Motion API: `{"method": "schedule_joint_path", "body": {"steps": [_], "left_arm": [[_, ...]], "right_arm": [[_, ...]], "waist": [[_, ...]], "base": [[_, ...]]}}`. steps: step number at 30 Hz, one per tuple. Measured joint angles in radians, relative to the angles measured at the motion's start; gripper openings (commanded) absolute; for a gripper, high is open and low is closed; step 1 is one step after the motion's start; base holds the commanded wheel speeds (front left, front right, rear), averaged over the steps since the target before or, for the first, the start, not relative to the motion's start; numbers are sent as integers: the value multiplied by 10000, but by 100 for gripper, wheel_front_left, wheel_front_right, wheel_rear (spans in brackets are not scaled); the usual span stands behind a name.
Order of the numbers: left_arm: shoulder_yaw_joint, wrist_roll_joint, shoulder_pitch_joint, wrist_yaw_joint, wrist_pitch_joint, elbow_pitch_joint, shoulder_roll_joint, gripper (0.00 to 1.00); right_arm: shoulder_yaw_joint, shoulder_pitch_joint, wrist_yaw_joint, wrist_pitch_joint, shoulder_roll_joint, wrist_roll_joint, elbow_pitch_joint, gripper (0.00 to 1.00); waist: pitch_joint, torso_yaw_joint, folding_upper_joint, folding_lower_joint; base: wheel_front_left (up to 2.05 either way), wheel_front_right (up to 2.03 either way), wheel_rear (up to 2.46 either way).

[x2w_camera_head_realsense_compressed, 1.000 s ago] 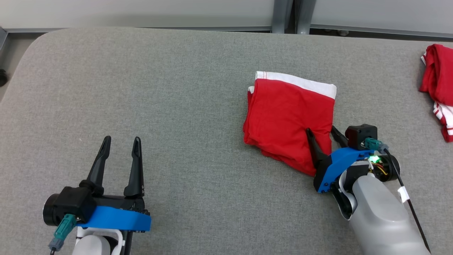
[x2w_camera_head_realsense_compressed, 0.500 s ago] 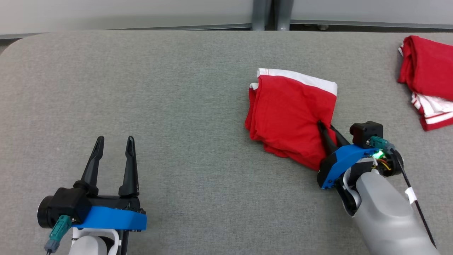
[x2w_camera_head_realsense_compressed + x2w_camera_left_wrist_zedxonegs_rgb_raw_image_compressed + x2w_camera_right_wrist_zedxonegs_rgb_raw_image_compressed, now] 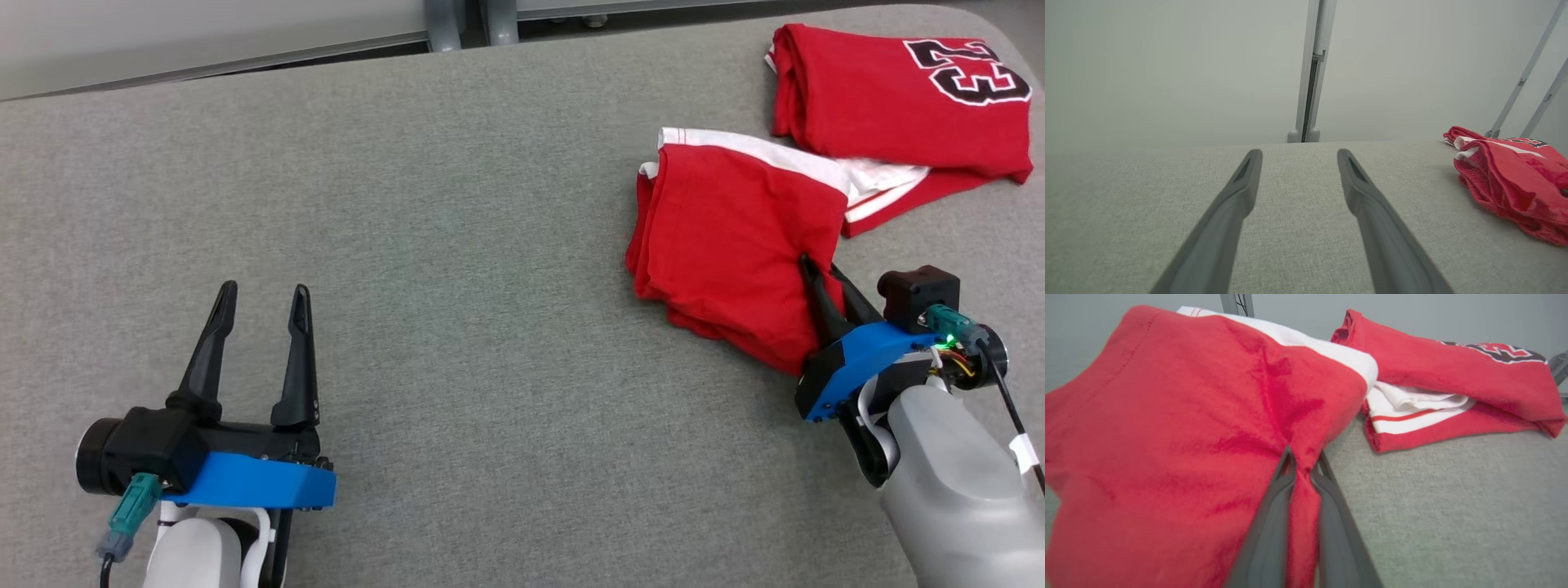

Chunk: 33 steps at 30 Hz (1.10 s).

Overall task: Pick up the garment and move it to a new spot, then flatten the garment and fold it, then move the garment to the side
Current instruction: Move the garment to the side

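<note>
Garment (image 3: 731, 245) edge pinched between fingers of right gripper (image 3: 819, 264).

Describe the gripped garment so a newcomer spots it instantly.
On the grey table, two red garments lie at the robot's right. The folded garment is the nearer one, pinched by the right gripper; the jersey behind bears a black number.

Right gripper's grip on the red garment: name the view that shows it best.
The right wrist view: the right gripper is close up, fingers shut on a pinched ridge of the red garment. The head view shows that pinch from above, smaller. The left wrist view shows the garment side-on at its right edge.
</note>
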Motion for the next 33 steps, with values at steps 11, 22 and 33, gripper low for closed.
{"method": "schedule_joint_path", "body": {"steps": [11,22,33], "left_arm": [[-8,130,-223,-100,0,-59,2,100],[-186,194,-774,-161,0,-303,4,100],[-445,313,-1673,-201,0,-773,4,100]], "right_arm": [[462,-519,2,88,-708,-221,-1108,0],[807,-2587,2,1668,-2903,-464,-1651,0],[341,-3963,2,3210,-5411,2,-1375,0]], "waist": [[304,-266,0,-1],[1268,38,0,0],[2559,392,0,0]], "base": [[0,0,0],[0,0,0],[0,0,0]]}}
